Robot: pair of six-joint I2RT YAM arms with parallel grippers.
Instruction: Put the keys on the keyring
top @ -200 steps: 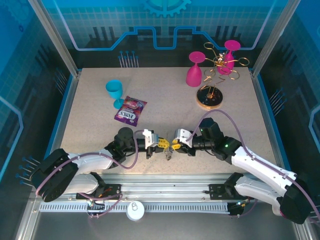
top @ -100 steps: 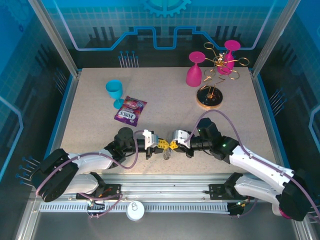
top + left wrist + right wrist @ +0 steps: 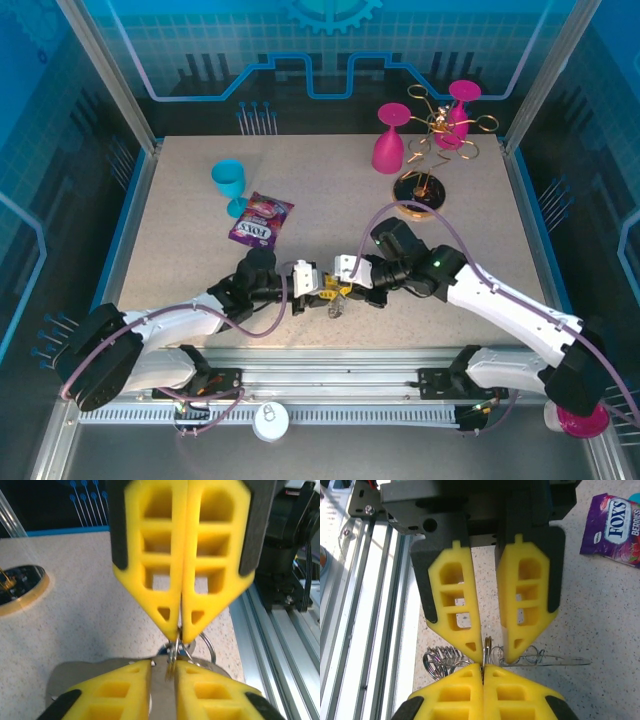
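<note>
The two grippers have turned a little, and the right forearm now comes in more steeply, but the meeting place stays by the middle of the near edge. The right gripper (image 3: 482, 666) is pressed together, pinching a thin loop of the keyring (image 3: 487, 644). The left gripper (image 3: 494, 652) faces it with jaws slightly apart around the same wire; I cannot tell if it clamps. No coloured key head is clear, so the threading seems not finished.
</note>
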